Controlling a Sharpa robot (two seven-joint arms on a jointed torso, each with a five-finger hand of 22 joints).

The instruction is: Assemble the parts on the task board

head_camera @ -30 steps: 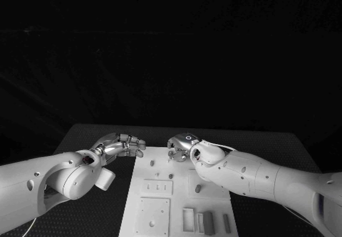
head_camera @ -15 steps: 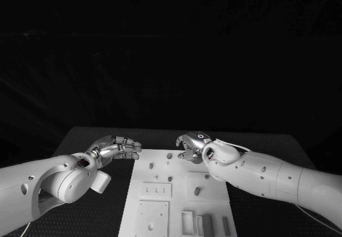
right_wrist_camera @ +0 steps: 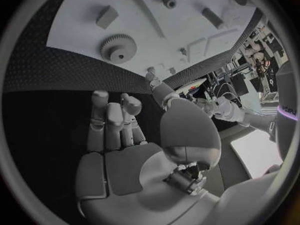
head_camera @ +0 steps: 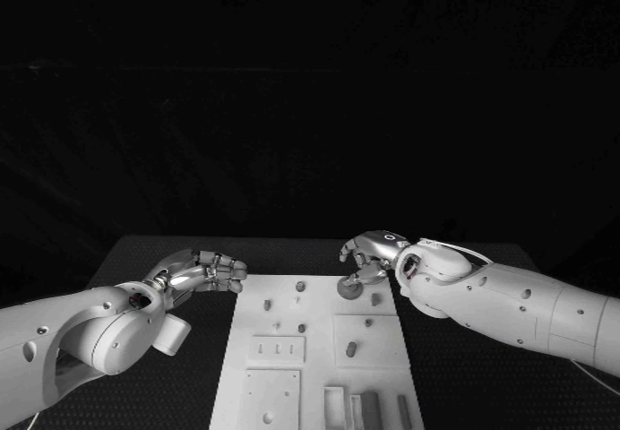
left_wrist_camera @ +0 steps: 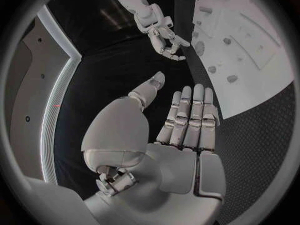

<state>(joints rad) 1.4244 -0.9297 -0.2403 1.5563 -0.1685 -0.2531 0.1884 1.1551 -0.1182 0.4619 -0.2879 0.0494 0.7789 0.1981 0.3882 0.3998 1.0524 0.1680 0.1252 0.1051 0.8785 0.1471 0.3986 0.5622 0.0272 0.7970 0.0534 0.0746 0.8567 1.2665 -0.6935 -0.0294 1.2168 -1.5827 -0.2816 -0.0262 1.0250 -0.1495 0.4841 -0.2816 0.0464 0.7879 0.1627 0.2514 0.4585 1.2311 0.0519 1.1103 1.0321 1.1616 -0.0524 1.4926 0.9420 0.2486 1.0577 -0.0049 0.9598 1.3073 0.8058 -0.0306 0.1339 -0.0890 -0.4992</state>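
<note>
The white task board (head_camera: 310,363) lies lengthwise in the middle of the table. A small toothed gear (head_camera: 348,288) lies flat on its far end, also seen as the gear (right_wrist_camera: 119,47) in the right wrist view. My right hand (head_camera: 372,255) hovers just beyond and to the right of the gear, fingers loosely bent and apart from it, holding nothing; its palm (right_wrist_camera: 119,135) is bare. My left hand (head_camera: 201,269) is off the board's far left corner over the black table. Its fingers (left_wrist_camera: 187,115) lie side by side, thumb apart, with nothing in them.
Small pegs stand on the board's far half (head_camera: 300,287), and another peg (head_camera: 351,349) stands in a square panel. Several bar-shaped parts lie at the near end (head_camera: 372,408). A block (right_wrist_camera: 106,16) lies just right of the gear. Black table flanks the board.
My right hand has drawn back to the right and off the gear, which now lies uncovered on the board. The left hand has drifted slightly left. The view has shifted a little.
</note>
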